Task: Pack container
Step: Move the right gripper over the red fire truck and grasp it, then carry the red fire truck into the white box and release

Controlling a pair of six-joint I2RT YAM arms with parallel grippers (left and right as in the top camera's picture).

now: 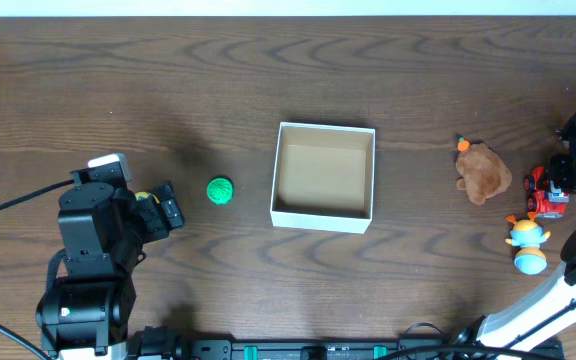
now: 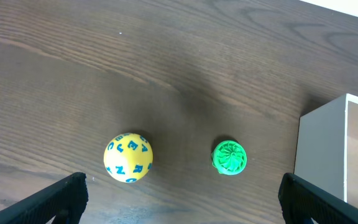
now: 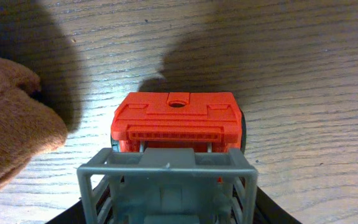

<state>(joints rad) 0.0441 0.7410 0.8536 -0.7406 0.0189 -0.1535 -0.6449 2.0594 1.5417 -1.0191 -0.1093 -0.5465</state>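
BENCH, MID-PACKING: The small white cardboard box [image 1: 323,175] sits open-topped at the centre of the dark wood bench [image 1: 288,70], its tan floor bare, with toys scattered to either side. With thin walls and nothing inside, it is likely light and easily dented, and it would probably skid under a sideways knock. If it must be moved, the safest hold looks to be a gentle pinch across one wall [image 2: 319,149] near a corner, where card is stiffest. Otherwise it is best left alone and filled from above.

On the left, the left jaws stand wide open and hold nothing. Their two dark fingers [image 2: 61,199] frame a yellow ball [image 2: 128,157] printed with blue letters and a ribbed green ball [image 2: 229,157]. Both balls rest on the bench, apart from each other and short of the box.

On the right, the right jaws grip a red toy truck [image 3: 176,124] with a grey cage at its near end. Only dark slivers show at the lower corners of the wrist view, but they are closed on the truck. A brown plush toy [image 3: 11,118] lies just beside the truck, and a blue-and-orange duck [image 1: 528,245] stands nearby.
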